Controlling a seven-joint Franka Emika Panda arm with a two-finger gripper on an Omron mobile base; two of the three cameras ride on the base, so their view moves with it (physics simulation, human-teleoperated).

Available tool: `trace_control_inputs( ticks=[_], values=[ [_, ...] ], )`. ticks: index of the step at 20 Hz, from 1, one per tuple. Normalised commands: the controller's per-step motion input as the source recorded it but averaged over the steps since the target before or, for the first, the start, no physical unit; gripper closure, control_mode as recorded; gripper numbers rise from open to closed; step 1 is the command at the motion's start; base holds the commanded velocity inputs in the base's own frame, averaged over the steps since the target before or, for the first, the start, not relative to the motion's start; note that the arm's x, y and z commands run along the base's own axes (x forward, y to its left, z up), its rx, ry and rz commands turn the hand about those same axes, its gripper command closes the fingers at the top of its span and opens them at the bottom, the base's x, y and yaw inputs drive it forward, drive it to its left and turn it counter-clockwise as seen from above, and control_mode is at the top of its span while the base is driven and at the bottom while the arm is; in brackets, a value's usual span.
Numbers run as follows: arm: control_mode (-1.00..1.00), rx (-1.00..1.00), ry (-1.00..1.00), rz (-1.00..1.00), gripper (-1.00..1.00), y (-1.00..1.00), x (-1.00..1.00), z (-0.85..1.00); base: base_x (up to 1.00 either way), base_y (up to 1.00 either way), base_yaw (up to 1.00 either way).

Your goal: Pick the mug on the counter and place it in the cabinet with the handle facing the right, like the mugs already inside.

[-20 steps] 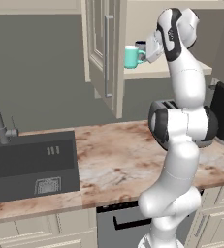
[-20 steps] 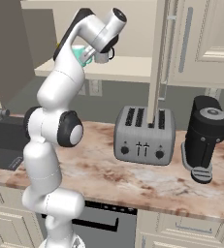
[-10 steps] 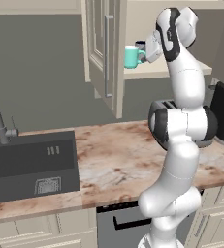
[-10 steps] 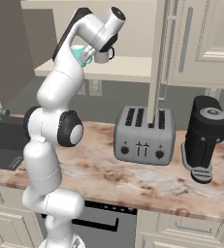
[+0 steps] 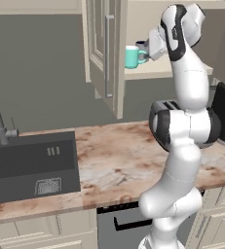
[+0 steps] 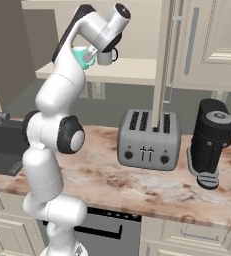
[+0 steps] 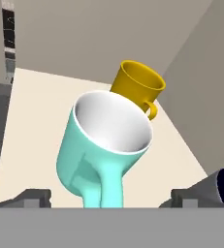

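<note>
On the pale shelf of the cabinet, near its front edge, the teal mug stands upright on its base. From the hand view the jaws are spread wide, one tip to each side of the mug's handle and apart from it, so nothing is pinched. The carrying and setting down look done; what is left, by my judgement, is for the arm to draw back out of the cabinet without knocking the mug.

The handle points toward the hand, which in the left base view is the right-hand side of the mug, so the facing seems right, though I cannot check it exactly against the others. Just behind the teal mug, farther in on the shelf, stands a yellow mug, its small handle turned to the same side in the hand view. In the right base view a grey mug shows just beside the wrist.

The arm rises from the base in front of the marbled surface, reaches high, and bends at the wrist so the hand points into the open cabinet at shelf height. Below, on the surface, sit a toaster and a dark coffee machine, untouched.
</note>
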Motion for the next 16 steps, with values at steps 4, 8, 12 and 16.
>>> trace_control_inputs(
  ticks=[4,8,12,16],
  values=[
    [-1.0,0.03,-0.21,0.0,-1.0,-0.18,-0.4,0.0,0.0,0.0,0.0],
    [-1.0,0.1,-0.25,0.0,-1.0,-0.28,-0.85,-0.41,0.0,0.0,0.0],
    [-1.0,0.11,-0.31,0.03,-1.0,-0.14,-1.0,-0.48,0.0,0.0,0.0],
    [-1.0,0.01,-0.29,0.08,-1.0,0.15,-0.98,0.16,0.0,0.0,0.0]
  ],
)
